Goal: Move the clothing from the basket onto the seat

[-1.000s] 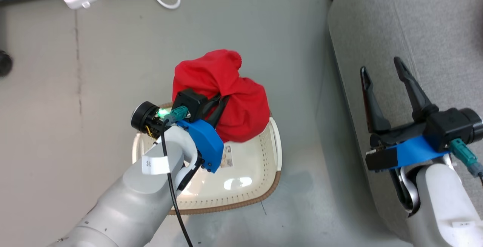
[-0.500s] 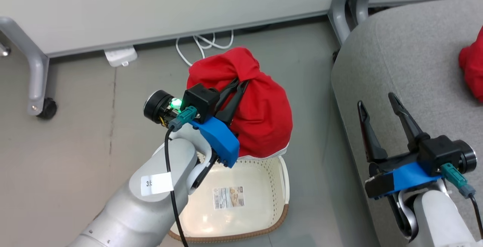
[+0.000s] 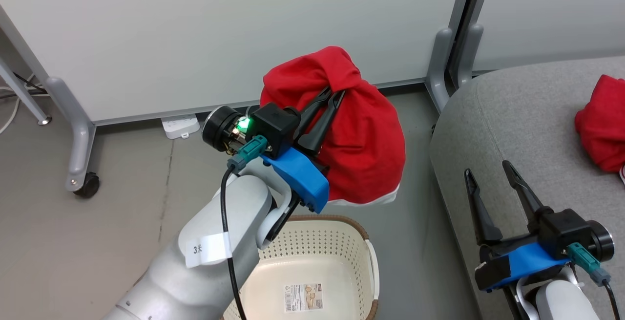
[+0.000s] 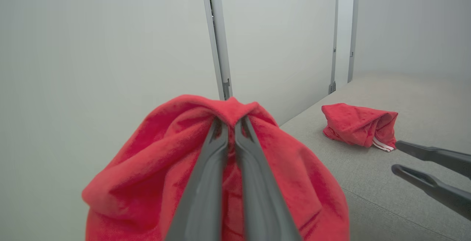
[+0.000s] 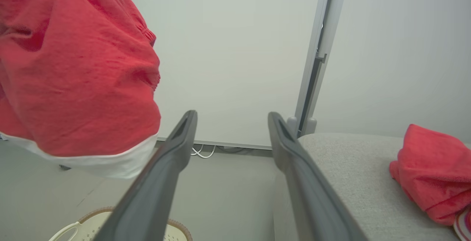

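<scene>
My left gripper [image 3: 332, 94] is shut on a bright red garment [image 3: 361, 139], which hangs bunched in the air above the far end of the basket [image 3: 317, 242]; its white hem [image 5: 92, 162] droops below. In the left wrist view the closed fingers [image 4: 220, 152] pinch a fold of that red garment [image 4: 165, 167]. A second red garment [image 3: 600, 124] with striped white trim lies on the grey seat [image 3: 517, 115] at the right. My right gripper [image 3: 488, 171] is open and holds nothing, low over the seat's near edge. The basket's floor shows just a label.
White partition panels [image 3: 219, 27] on grey wheeled legs [image 3: 80, 154] stand close behind the lifted garment. A white power strip [image 3: 179, 125] lies on the grey floor at the panel's foot. Open floor separates basket and seat.
My left gripper has carried the red garment up out of the basket. The camera has tilted up, bringing the partition and the garment on the seat into view.
</scene>
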Robot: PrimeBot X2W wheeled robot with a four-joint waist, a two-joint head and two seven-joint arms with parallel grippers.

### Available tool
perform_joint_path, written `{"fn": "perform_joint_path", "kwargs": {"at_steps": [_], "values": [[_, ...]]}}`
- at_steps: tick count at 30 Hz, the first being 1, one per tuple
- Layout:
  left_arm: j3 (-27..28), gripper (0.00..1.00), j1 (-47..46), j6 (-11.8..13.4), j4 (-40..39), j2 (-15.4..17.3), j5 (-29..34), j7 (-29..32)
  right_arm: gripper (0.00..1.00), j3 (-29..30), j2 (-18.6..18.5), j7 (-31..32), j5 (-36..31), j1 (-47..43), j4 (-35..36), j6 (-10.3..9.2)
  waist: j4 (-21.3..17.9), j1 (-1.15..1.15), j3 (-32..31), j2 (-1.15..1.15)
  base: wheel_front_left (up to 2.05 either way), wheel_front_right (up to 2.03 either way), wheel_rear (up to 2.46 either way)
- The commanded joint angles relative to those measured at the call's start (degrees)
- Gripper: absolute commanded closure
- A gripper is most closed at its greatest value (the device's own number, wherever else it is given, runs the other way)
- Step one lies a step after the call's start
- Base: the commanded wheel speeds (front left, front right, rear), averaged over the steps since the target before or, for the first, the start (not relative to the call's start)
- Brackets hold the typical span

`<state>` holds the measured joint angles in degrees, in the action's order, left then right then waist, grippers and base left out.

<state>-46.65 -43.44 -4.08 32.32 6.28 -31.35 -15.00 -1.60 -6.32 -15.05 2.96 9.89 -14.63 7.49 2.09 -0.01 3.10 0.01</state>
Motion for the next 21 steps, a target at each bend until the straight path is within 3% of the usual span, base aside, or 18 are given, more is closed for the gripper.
{"fn": "perform_joint_path", "kwargs": {"at_steps": [1, 11, 21], "values": [[0.32, 1.0, 0.84, 0.01, -0.25, -0.05, -0.03, -0.26, 0.0, 0.15, 0.1, -0.19, 0.32, -1.01, -0.02, 0.01, 0.2, 0.01, -0.79, -0.01, 0.0, 0.0, 0.0], [-0.31, 1.0, 1.0, 0.24, -0.67, 0.29, -0.2, -0.27, 0.0, -1.15, -0.16, -0.19, -0.12, -1.03, 0.78, 0.01, 0.43, 0.01, -1.86, -0.01, 0.0, 0.0, 0.0], [-0.89, 1.0, 0.91, 0.69, -0.73, 0.37, -0.3, -0.26, 0.0, -10.75, -2.41, -0.19, 0.27, 5.19, 3.4, 0.01, 0.34, 0.01, -1.0, -0.01, 0.0, 0.0, 0.0]]}}
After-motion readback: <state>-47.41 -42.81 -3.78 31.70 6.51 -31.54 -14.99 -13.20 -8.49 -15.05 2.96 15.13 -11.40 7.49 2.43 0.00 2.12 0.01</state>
